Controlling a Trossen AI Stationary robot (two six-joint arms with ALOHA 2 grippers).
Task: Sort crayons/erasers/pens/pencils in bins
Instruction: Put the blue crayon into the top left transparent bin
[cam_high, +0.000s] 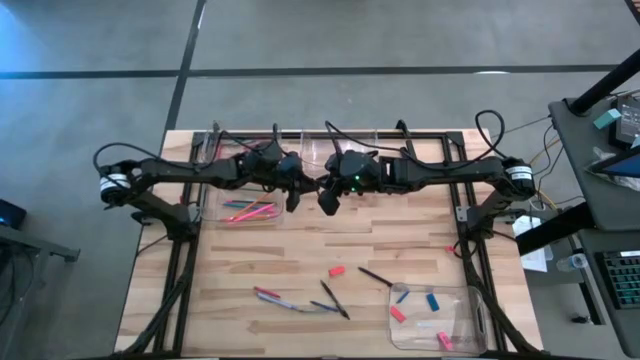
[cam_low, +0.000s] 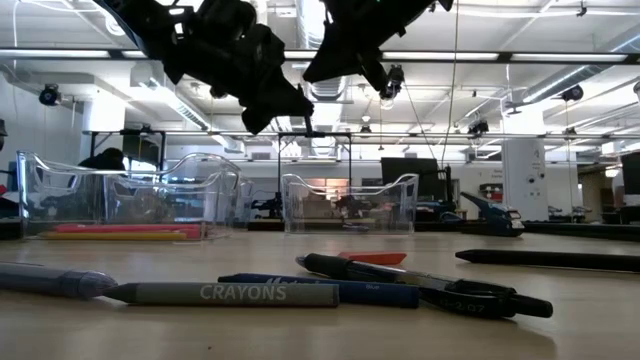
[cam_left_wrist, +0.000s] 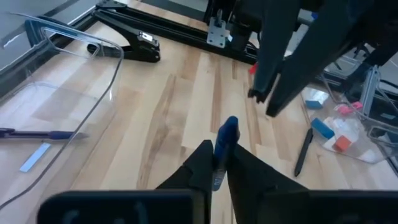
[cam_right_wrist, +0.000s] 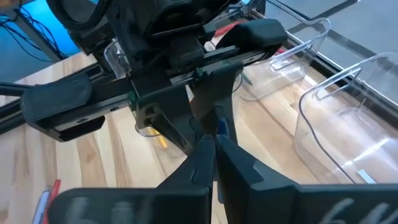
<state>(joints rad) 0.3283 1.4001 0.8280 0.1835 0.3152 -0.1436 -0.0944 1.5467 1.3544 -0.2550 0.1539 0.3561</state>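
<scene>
The room was brightly lit by ceiling strip lights (cam_low: 60, 53), and the table (cam_high: 300, 250) was evenly lit with only soft shadows. The arms hung as dark silhouettes against the glare. The nearest crayon (cam_low: 225, 293) looked slightly soft, and the wrist cameras' own fingers were blurred.

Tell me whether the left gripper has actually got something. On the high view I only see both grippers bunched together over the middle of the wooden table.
Observer: Yes. The left wrist view shows the left gripper shut on a slim dark blue pen, whose end sticks out past the fingers.
Operator: And the right gripper?
Observer: In the right wrist view the right gripper is shut, close beside the left one. I see the same pen clamped in it.
Operator: Any crayons among the loose sticks at the front?
Observer: The low view shows one: a grey crayon printed CRAYONS, lying flat on the table.
</scene>
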